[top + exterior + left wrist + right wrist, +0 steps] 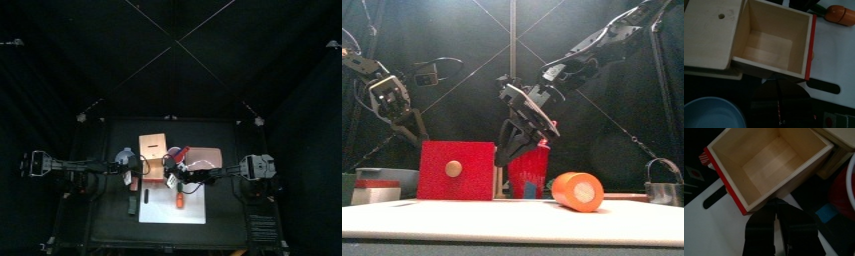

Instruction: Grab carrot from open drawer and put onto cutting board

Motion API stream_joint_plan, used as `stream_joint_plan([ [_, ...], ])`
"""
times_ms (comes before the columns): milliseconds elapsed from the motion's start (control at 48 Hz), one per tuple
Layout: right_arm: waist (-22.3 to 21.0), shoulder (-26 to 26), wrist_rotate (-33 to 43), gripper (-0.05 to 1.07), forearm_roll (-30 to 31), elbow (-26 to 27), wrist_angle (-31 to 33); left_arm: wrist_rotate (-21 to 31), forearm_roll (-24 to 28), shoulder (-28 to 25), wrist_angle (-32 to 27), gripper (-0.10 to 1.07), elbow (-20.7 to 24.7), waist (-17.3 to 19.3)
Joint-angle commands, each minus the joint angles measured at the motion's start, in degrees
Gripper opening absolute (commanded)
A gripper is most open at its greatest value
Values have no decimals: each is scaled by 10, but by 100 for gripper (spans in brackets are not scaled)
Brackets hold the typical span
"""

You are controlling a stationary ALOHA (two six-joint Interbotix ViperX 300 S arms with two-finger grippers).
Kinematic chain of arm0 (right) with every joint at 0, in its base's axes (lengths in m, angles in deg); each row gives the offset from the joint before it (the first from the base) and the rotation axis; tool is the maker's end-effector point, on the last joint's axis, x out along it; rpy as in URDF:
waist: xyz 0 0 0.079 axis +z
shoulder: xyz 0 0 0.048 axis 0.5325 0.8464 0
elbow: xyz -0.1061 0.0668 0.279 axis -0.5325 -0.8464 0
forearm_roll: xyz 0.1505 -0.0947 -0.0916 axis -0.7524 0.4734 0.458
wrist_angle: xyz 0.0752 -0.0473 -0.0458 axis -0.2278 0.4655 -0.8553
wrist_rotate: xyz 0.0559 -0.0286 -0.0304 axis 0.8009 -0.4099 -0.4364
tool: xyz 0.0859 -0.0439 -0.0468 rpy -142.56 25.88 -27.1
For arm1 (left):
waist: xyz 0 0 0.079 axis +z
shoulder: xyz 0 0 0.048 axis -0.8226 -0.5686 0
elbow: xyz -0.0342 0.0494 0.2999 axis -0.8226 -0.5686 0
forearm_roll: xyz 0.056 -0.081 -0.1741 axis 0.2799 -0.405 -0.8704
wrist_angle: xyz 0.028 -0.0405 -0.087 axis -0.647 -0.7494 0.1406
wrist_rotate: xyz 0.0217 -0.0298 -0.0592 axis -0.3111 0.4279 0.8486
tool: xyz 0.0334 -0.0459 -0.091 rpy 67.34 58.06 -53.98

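On the small black table, the light tan wooden drawer with its red front panel stands pulled open and shows a bare interior. The short orange carrot with a dark tip lies on the flat white rectangular cutting board. The front view shows it end-on, a round orange face near the board's right side, well apart from the drawer's red panel and wooden knob.

The right gripper hangs beside the open drawer's side wall, where drawer meets board. Its two black jaws are drawn almost together and nothing is visible between them. That empty, narrowed pose, with the carrot resting free on the board, suggests the delivery is done and the arm is clear of its load.

The left gripper hovers on the drawer's side of the table, its camera looking down into the empty compartment. Its grip is closed. It touches nothing that can be seen, and its place beside the box reads as a standby post for steadying or closing the drawer.

With the carrot on the board, little of the task appears left beyond pulling the arms away.
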Motion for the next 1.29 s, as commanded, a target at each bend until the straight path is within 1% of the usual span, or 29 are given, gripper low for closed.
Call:
stream_joint_plan([
  [0, -11, -11, -2, 35, 4, 15, 3, 1, 1, 4, 7, 1, 6, -3],
  [229, -19, -11, -1, 35, 20, 16, 27, 1, 5, 4, 14, 1, 8, -1],
  [333, -20, -11, -1, 35, 23, 18, 27, 1, 4, 4, 13, 1, 6, -1],
  [500, -16, -12, -1, 35, 20, 20, 27, 0, 5, 8, 6, 1, 4, 0],
  [625, -7, -27, -1, 35, 19, 16, 34, -1, 8, 24, 1, 1, 4, 2],
  [688, 0, -40, -1, 35, 23, 12, 41, -2, 15, 39, -5, 1, 5, 9],
  [833, 11, -88, -2, 35, 34, -11, 65, -2, 47, 94, -40, 1, 10, 40],
  [938, 24, -127, -1, 35, 53, -38, 60, -2, 76, 142, -62, 1, 19, 74],
  [1021, 42, -150, -1, 35, 62, -56, 41, -3, 91, 174, -69, 1, 25, 91],
  [1167, 62, -199, 0, 34, 83, -91, 7, -2, 101, 218, -60, 1, 27, 103],
  [1271, 62, -222, 1, 34, 83, -108, 2, -2, 100, 226, -53, 1, 27, 103],
])
